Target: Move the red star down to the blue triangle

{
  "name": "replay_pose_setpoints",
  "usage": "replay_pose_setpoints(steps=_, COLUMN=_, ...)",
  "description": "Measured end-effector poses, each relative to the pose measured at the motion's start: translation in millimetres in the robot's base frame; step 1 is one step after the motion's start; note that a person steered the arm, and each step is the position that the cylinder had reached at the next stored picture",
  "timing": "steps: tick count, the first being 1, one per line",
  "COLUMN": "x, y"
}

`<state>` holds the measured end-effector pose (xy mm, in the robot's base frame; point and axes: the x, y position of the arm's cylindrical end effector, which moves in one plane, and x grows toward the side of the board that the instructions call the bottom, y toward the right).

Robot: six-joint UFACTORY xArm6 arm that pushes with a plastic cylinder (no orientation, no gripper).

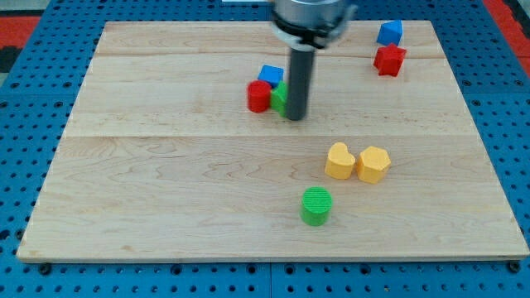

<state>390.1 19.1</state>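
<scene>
Wooden board (pixel 166 207) on blue pegboard. My tip (pixel 296 117) down near board centre, holding nothing, pressed against small green block (pixel 278 98), mostly hidden by rod, shape unclear. Red cylinder (pixel 258 96) touches green block at view's left; blue block (pixel 270 75) just above. Red star (pixel 388 60) at view's top right, under blue triangle (pixel 390 32). Yellow heart (pixel 339 161) and yellow hexagon (pixel 373 164) side by side; green cylinder (pixel 315 205) below.

yellow heart (pixel 339 161) touching yellow hexagon (pixel 373 164) | green cyl (pixel 315 206) below | red cyl (pixel 259 97) ctr
</scene>
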Motion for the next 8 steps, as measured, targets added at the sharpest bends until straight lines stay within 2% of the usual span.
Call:
replay_pose_setpoints(steps=2, x=-37, y=-40)
replay_pose_setpoints(steps=4, x=-97, y=-77)
replay_pose_setpoints(steps=5, x=-91, y=-44)
replay_pose_setpoints(steps=6, x=-55, y=17)
replay_pose_setpoints(steps=7, x=-47, y=20)
replay_pose_setpoints(steps=8, x=-80, y=69)
